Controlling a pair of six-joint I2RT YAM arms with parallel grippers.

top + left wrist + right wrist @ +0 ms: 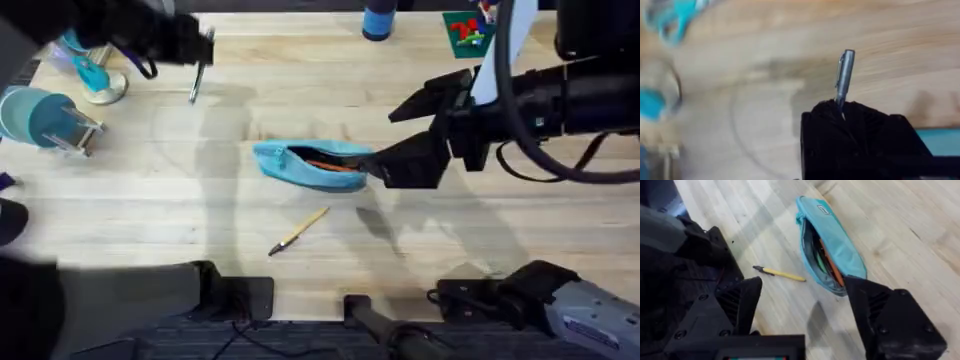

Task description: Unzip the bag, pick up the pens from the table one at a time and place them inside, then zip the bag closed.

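The light blue bag (312, 162) lies mid-table with its zipper open and dark and orange things showing inside (826, 260). My right gripper (386, 140) is open, its fingers spread wide, one fingertip (856, 286) at the bag's right end. A tan pen (298, 232) with a dark tip lies on the table (150, 220) in front of the bag, also in the right wrist view (780, 273). At the far left, my left gripper (192, 46) is shut on a silver-grey pen (197, 80), which sticks out past the fingers (845, 75) above the table.
Teal-handled scissors (90, 72) and a blue-and-clear holder (45, 118) sit at the far left. A dark blue object (378, 20) and a green card (465, 32) lie along the back edge. Bare wood stretches between the left arm and the bag.
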